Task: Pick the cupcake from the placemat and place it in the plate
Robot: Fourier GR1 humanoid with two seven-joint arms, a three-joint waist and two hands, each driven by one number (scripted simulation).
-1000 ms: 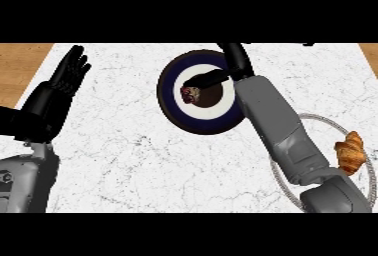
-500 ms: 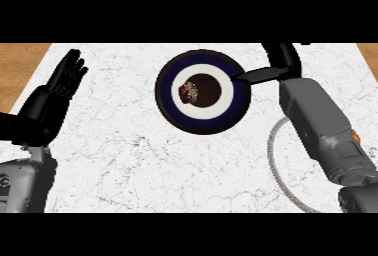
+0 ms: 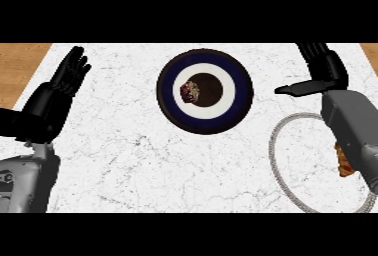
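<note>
The cupcake [image 3: 190,91], dark brown with pale flecks, lies in the middle of the round plate [image 3: 171,98], which is dark blue with a white ring. My right hand [image 3: 323,70] is to the right of the plate, apart from it, open, fingers straight and thumb sticking out to the left. It holds nothing. The placemat [image 3: 284,167], white with a grey rope rim, lies at the lower right, partly hidden by my right forearm. My left hand [image 3: 63,85] rests open at the left, fingers up.
A croissant [image 3: 345,161] peeks out on the placemat beside my right forearm. The white marble counter [image 3: 140,160] has wooden strips at its far left and right edges.
My right hand let go of the cupcake on the plate, then pulled away to the right. The cupcake stays in the plate. The left hand has not moved.
</note>
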